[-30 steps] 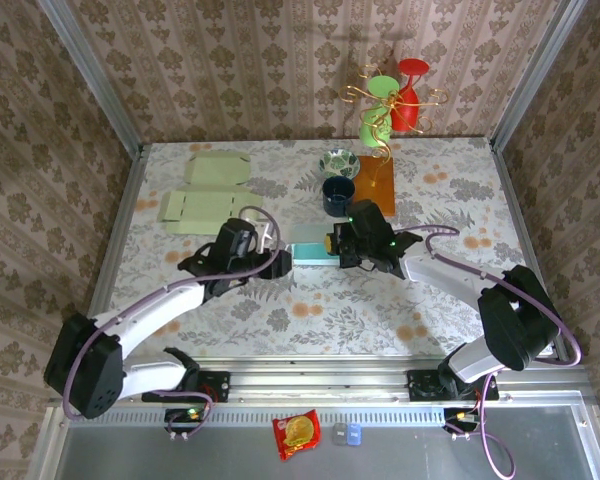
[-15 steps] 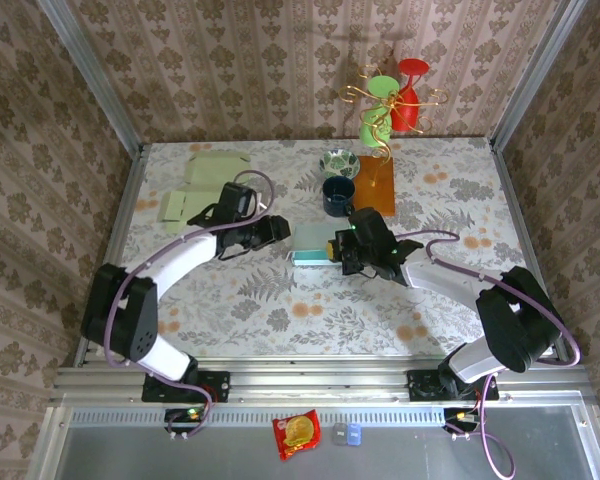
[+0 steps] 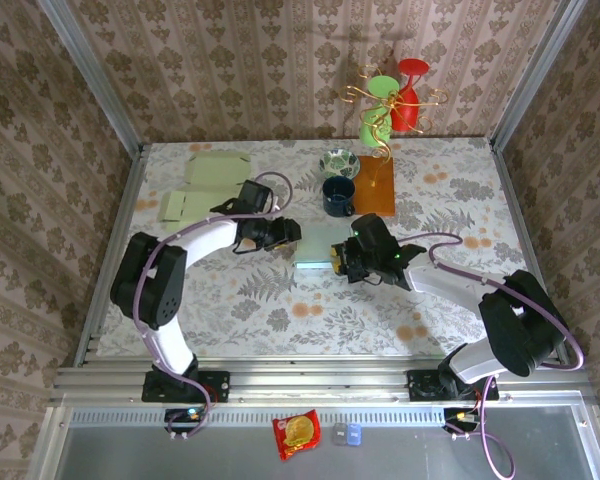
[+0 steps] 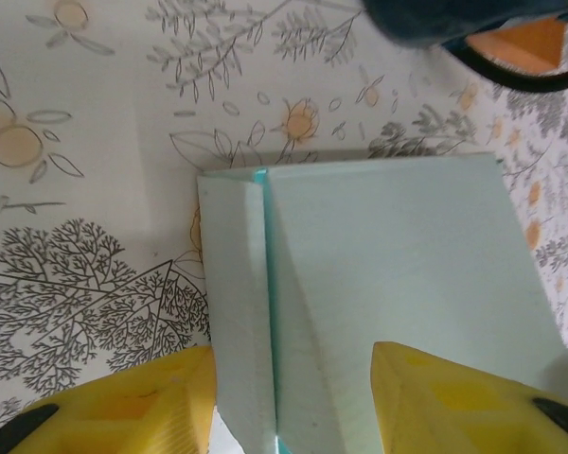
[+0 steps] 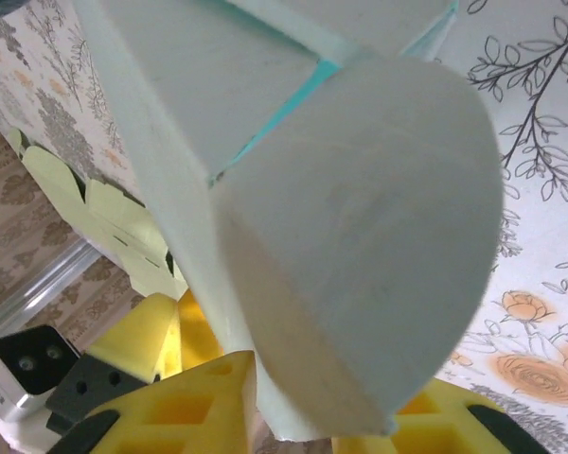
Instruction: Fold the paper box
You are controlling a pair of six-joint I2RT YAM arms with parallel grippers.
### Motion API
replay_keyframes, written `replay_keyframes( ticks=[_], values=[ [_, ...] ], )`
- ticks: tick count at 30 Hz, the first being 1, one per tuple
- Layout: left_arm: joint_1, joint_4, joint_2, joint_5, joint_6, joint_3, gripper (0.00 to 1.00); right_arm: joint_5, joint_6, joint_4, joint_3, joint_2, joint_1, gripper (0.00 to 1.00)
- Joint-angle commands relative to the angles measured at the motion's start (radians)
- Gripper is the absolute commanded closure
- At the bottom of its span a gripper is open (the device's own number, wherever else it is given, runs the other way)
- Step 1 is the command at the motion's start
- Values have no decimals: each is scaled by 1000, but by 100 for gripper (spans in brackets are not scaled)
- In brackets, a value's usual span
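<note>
the box [image 3: 315, 243] lies on the table just in front of the cup [image 3: 338, 193], part folded, with one long crease raised. the left gripper [image 3: 288, 232] meets it in front of the cup and to its left. its fingers [image 4: 435, 397] stand apart, one outside the creased edge and one over the top panel. i read the jaws as spread and steadying the box, not pinching it. the right gripper [image 3: 337, 256] sits directly in front of the cup. a rounded flap [image 5: 360, 218] stands between its fingers, but i cannot tell whether they clamp it or stand clear. i judge that the arms oppose each other so the flap can be turned while the body is kept from sliding.

the board [image 3: 373, 187] lies just right of the cup. the bowl [image 3: 339, 162] sits just behind it, and the stand [image 3: 390, 100] farther behind. flat blanks [image 3: 205, 190] lie well left of the cup. the cup itself is the nearest obstacle and leaves little room behind the box.
</note>
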Motion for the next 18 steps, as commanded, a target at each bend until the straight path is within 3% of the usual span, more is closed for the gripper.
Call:
replay_keyframes(
  ticks=[1, 9, 13, 18],
  values=[
    [-12, -14, 8, 15, 39, 4, 53, -28, -78, -66, 2, -42, -18, 61],
    [-23, -21, 26, -9, 72, -22, 56, -80, -567, -405, 129, -153, -112, 33],
    [-25, -18, 29, -14, 88, -25, 57, -132, -835, -473, 144, -179, -207, 30],
    [-28, -7, 32, -9, 96, -30, 58, -199, -1139, -544, 235, -47, -280, 30]
  ],
)
